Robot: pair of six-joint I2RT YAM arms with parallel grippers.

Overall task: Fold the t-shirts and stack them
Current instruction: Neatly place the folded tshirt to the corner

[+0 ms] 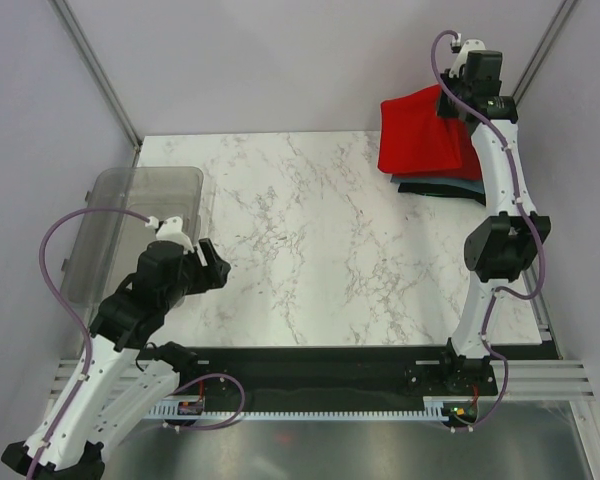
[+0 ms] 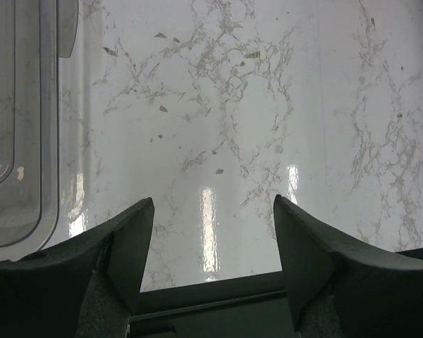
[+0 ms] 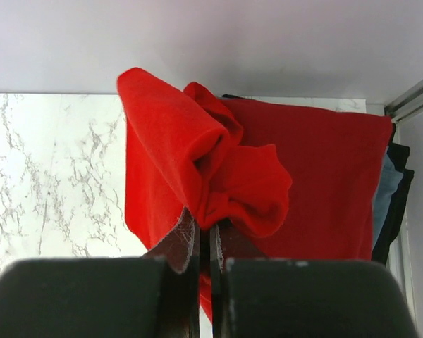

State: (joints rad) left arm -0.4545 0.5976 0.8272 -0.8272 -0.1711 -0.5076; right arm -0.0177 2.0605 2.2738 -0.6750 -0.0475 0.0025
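Right claw (image 3: 206, 236) is clamped tight on a bunched fold of the red tee (image 3: 324, 176), which tops the stack at the tabletop's (image 1: 310, 230) far right corner. Grey-blue tee (image 3: 385, 197) and black tee (image 3: 397, 158) are seen beneath. Left claw (image 2: 211, 211) is held wide apart, empty, beside the bin (image 2: 21, 141). Cloth is judged light, limp, non-slippery, so drape and drag on lower layers are expected. A hem or shoulder edge is preferred over mid-panel.

A white marble tabletop (image 1: 320, 250) spreads across the middle, and there's a clear grey plastic bin (image 1: 130, 190) at its left edge, with pale walls (image 1: 260, 60) rising behind.
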